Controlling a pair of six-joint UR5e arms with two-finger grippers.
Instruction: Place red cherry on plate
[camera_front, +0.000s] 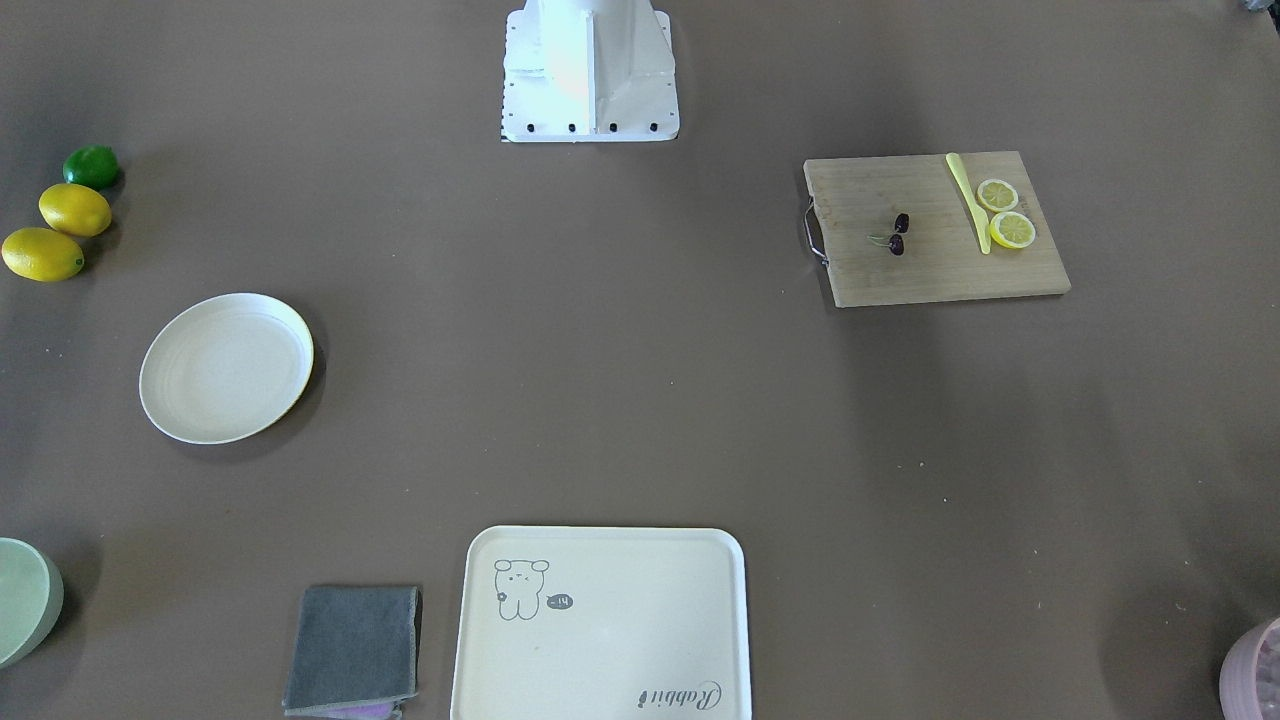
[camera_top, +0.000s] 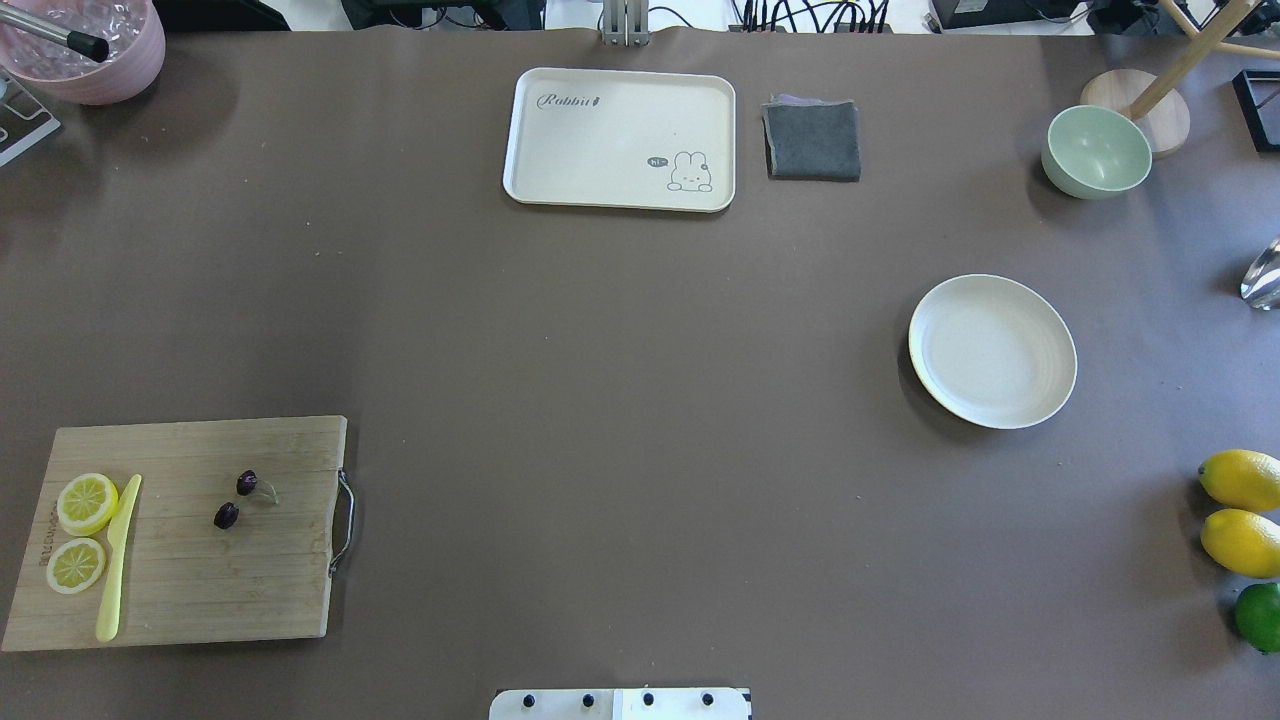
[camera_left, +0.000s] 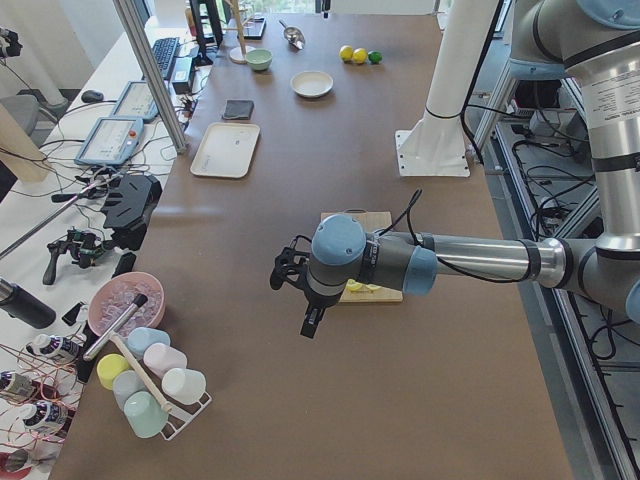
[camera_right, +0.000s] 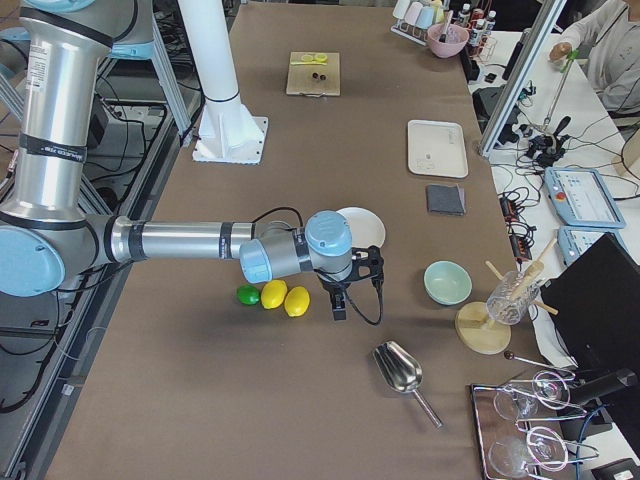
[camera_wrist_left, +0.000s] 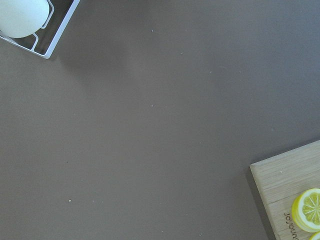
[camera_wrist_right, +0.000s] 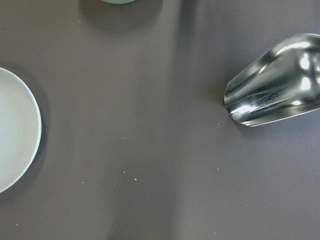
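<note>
The red cherry (camera_top: 226, 516) is a dark pair on a thin green stem, lying on the wooden cutting board (camera_top: 200, 590) on the robot's left; it also shows as the cherry (camera_front: 896, 244). The round cream plate (camera_top: 992, 350) sits empty on the right half, seen too as the plate (camera_front: 226, 367) and at the right wrist view's left edge (camera_wrist_right: 15, 130). My left gripper (camera_left: 310, 322) hangs above the table beside the board's outer end. My right gripper (camera_right: 340, 305) hovers just past the plate, near the lemons. Whether either is open or shut I cannot tell.
Two lemon slices (camera_top: 86, 503) and a yellow knife (camera_top: 118, 560) share the board. A cream tray (camera_top: 620, 140), grey cloth (camera_top: 812, 140) and green bowl (camera_top: 1096, 152) line the far edge. Two lemons (camera_top: 1240, 510) and a lime (camera_top: 1260, 616) lie right; a metal scoop (camera_wrist_right: 275, 90) lies nearby.
</note>
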